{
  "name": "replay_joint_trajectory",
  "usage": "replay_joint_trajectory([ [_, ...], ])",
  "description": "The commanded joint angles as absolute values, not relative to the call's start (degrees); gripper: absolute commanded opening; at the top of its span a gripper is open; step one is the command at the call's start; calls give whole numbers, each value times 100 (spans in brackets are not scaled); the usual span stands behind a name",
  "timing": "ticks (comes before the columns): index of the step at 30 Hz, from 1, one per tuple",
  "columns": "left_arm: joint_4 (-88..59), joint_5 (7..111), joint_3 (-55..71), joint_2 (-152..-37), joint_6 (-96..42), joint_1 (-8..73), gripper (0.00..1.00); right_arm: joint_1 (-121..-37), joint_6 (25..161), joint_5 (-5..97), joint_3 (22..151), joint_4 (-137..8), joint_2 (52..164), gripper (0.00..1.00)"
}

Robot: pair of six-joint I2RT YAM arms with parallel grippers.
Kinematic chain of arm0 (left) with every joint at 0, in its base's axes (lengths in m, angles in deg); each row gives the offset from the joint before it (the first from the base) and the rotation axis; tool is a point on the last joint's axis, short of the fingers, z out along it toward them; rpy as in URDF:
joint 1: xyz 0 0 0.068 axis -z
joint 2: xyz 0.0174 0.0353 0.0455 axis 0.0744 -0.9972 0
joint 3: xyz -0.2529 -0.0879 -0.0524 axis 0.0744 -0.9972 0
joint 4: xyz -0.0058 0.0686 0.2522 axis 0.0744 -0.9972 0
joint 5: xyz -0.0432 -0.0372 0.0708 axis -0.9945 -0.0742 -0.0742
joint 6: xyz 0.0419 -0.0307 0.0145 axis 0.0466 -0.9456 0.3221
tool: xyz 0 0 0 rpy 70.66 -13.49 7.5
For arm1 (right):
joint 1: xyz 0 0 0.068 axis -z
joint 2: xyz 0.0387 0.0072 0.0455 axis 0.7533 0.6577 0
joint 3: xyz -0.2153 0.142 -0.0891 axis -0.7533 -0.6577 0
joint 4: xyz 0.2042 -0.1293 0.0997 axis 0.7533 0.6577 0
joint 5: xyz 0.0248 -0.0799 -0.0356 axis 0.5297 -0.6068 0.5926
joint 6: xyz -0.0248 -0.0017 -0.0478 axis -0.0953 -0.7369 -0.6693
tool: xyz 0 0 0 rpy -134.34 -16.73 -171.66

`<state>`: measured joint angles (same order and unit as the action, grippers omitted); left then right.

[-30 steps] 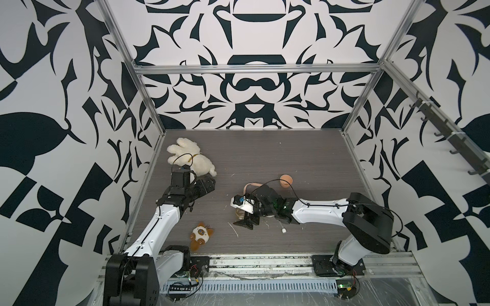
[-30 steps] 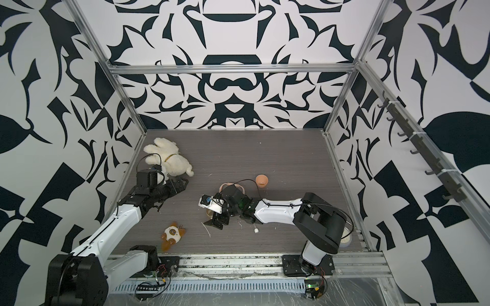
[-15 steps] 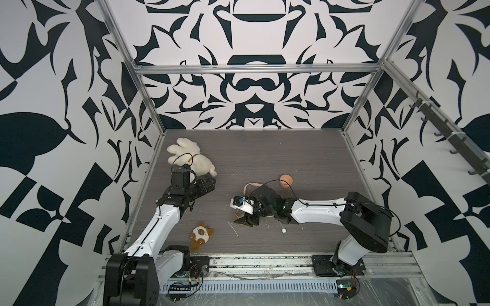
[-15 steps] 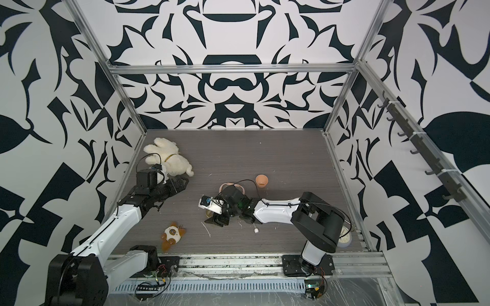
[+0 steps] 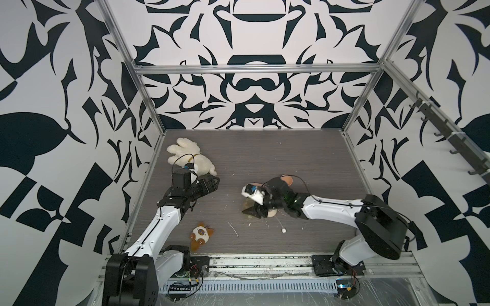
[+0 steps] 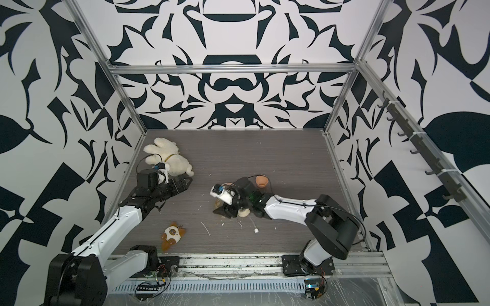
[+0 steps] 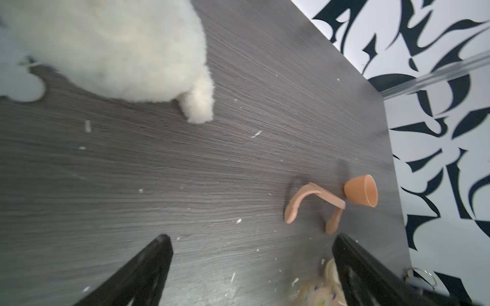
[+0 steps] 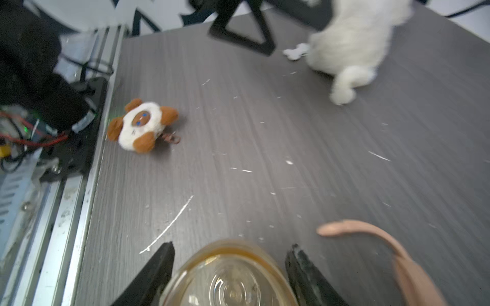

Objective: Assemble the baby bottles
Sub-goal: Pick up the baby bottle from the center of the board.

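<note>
The amber-tinted bottle body [image 8: 230,278] sits between the fingers of my right gripper [image 8: 230,247], its round base facing the wrist camera, and both jaws press its sides. In both top views this gripper [image 5: 254,210] is low over the table centre, with the bottle [image 6: 218,203] partly hidden under it. The cream collar [image 5: 271,213] lies beside it, its thin straw [image 5: 281,226] trailing toward the front. The peach handle ring [image 7: 313,196] and the peach dome cap [image 7: 362,190] lie just behind. My left gripper [image 7: 253,238] hovers open and empty further left.
A large white plush [image 5: 191,159] lies at the back left, just behind my left gripper [image 5: 212,182]. A small brown-and-white plush toy [image 5: 200,233] lies near the front rail [image 5: 265,262]. Small white scraps are scattered over the dark wood table [image 5: 305,159].
My right gripper's jaws have closed in from wide open onto the bottle body. The left arm has barely moved.
</note>
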<state>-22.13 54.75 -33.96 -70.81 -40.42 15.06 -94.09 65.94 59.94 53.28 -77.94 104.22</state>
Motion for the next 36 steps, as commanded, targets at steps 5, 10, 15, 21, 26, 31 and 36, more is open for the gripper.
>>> replay_joint_trajectory([
  [5, -1435, 7045, -3410, -6362, -2332, 3605, 99, -8400, 7815, 6586, 6446, -6784, 9386, 30],
  [10, -1704, 7804, -3162, -5843, -1726, 4136, 99, -7964, 8150, 6904, 6752, -6463, 9331, 30],
  [15, -1417, 6394, -3198, -5713, -1313, 4162, 99, -7574, 8908, 7747, 6779, -7171, 9268, 30],
  [21, -409, 4938, -3214, -5695, -1268, 4162, 99, -7525, 9358, 8390, 6767, -7702, 9082, 29],
  [26, -812, 4294, -2482, -6230, -962, 4175, 99, -7525, 9556, 8814, 6615, -8082, 8981, 28],
  [31, -608, 4519, -2473, -6509, -829, 4215, 99, -7525, 10148, 9034, 6474, -8968, 9022, 28],
  [36, -54, 4515, -2495, -6766, -976, 4310, 99, -7533, 10677, 9093, 6324, -9669, 9266, 27],
])
